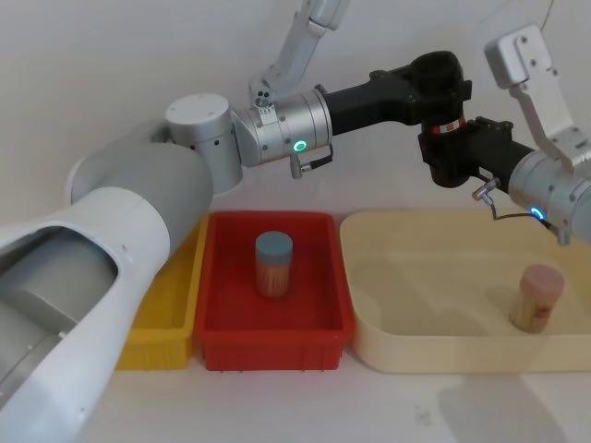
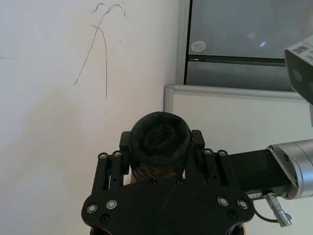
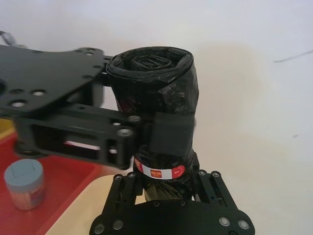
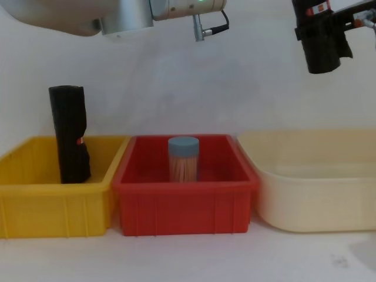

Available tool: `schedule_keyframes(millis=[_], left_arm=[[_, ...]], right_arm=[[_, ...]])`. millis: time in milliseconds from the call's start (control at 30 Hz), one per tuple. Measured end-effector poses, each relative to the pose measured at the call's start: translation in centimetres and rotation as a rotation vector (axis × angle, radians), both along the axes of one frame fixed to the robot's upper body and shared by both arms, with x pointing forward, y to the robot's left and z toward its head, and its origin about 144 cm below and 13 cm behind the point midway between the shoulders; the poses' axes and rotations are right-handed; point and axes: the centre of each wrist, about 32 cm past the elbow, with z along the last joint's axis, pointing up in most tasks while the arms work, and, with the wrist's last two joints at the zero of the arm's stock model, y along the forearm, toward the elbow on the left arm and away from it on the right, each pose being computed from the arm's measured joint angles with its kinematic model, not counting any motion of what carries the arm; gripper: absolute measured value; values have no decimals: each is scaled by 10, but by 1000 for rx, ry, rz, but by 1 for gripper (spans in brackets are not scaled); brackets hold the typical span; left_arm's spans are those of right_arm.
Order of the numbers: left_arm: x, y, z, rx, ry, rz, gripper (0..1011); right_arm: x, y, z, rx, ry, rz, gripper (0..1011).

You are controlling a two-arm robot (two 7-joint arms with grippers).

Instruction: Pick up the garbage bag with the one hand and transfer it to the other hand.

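Note:
The garbage bag point(image 1: 445, 103), a black roll with a red-and-white label band point(image 3: 159, 172), hangs upright in the air above the beige tray. My left gripper point(image 1: 440, 88), on the green-ringed arm, reaches in from the left and is open around the roll's upper half; one of its fingers point(image 3: 171, 134) crosses the roll's front. My right gripper point(image 3: 166, 188), on the blue-ringed arm point(image 1: 545, 198), comes in from the right. Its fingers press against the roll's lower part just below the label. In the chest view the roll's lower end point(image 4: 322, 50) hangs at the top right.
A yellow bin point(image 4: 53, 205) at the left holds a second black roll point(image 4: 69, 134). The red bin point(image 4: 182, 205) in the middle holds a blue-lidded jar point(image 1: 273, 263). The beige tray point(image 1: 443, 355) at the right holds a pink-lidded jar point(image 1: 537, 297).

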Motion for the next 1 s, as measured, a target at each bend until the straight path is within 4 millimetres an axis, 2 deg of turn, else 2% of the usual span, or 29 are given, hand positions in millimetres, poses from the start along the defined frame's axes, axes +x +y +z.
schedule_keyframes(millis=[233,400,667,1000], left_arm=[[0,0,0,0,0,0,904],[0,0,0,0,0,0,1001],[0,0,0,0,0,0,1000],[0,0,0,0,0,0,1000]], right_arm=[[3,-4,0,11,22,-53,517],[8,-9,-2,25,45,-112,516],[16,-20,-5,44,83,-214,522],[28,-37,-12,70,134,-344,819]])
